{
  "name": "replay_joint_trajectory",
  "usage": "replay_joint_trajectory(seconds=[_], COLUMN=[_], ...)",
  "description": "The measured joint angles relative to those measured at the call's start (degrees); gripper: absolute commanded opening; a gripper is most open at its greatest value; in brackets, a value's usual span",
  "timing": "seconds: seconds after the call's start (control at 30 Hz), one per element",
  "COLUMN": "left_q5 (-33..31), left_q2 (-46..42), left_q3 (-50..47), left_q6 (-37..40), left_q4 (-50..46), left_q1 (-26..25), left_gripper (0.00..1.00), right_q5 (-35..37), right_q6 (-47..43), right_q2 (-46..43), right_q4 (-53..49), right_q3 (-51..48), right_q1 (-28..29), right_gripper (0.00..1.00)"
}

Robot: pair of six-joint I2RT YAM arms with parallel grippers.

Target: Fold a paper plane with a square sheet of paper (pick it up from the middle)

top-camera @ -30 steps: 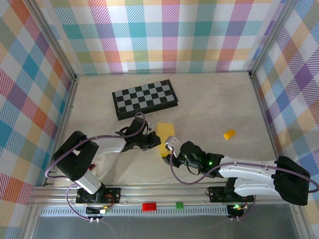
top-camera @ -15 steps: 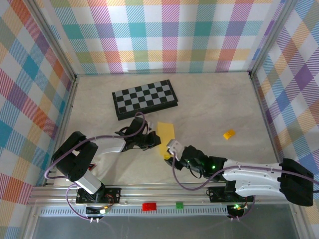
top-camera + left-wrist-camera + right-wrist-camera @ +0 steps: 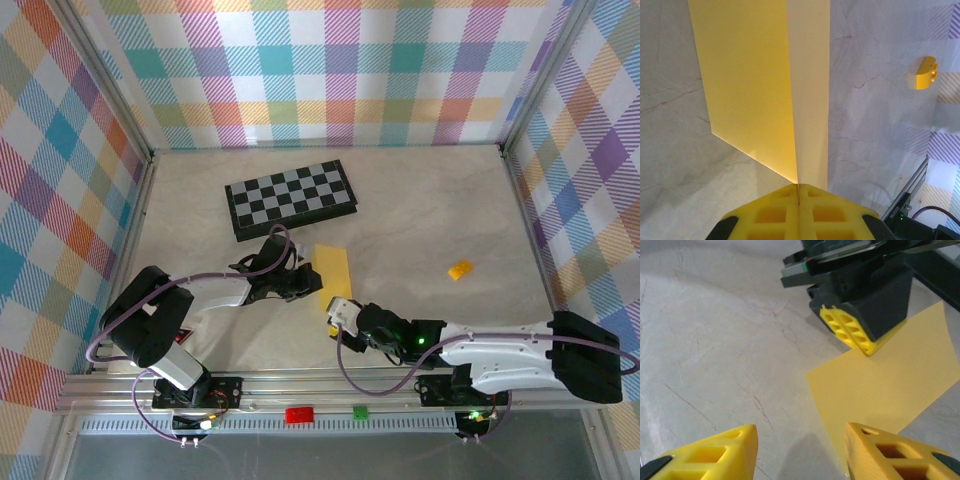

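Note:
The square sheet of paper (image 3: 334, 272) is yellow and lies folded into a narrow strip in the middle of the table. In the left wrist view one layer of the paper (image 3: 747, 75) slopes up to a crease that runs into my fingers. My left gripper (image 3: 317, 287) (image 3: 798, 187) is shut on the paper's left edge at that crease. My right gripper (image 3: 336, 320) (image 3: 800, 455) stands open and low just off the paper's near corner. Its right finger (image 3: 890, 452) overlaps the paper's edge (image 3: 890, 375) and the left one (image 3: 715, 455) is over bare table. A paper plane is out of view.
A black-and-grey chessboard (image 3: 290, 197) lies behind the paper at the back left. A small orange-yellow block (image 3: 459, 269) (image 3: 926, 73) sits to the right. Plaid walls close the table on three sides. A metal rail (image 3: 320, 385) runs along the near edge.
My right gripper has drawn back toward the near edge, off the paper's lower part to its near corner, still open. The left gripper and the paper have stayed put.

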Motion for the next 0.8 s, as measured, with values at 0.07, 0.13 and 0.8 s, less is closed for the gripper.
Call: replay_joint_trajectory(seconds=[0.07, 0.13, 0.8], left_q5=[0.0, 0.0, 0.0], left_q2=[0.0, 0.0, 0.0], left_q3=[0.0, 0.0, 0.0], left_q6=[0.0, 0.0, 0.0], left_q4=[0.0, 0.0, -0.1], left_q1=[0.0, 0.0, 0.1], left_gripper=[0.06, 0.06, 0.06], right_q5=[-0.4, -0.6, 11.0], right_q6=[-0.9, -1.5, -1.0], right_q2=[1.3, 3.1, 23.9], right_q4=[0.8, 2.2, 10.6], right_q3=[0.0, 0.0, 7.0], right_q1=[0.1, 0.2, 1.1], right_gripper=[0.50, 0.50, 0.46])
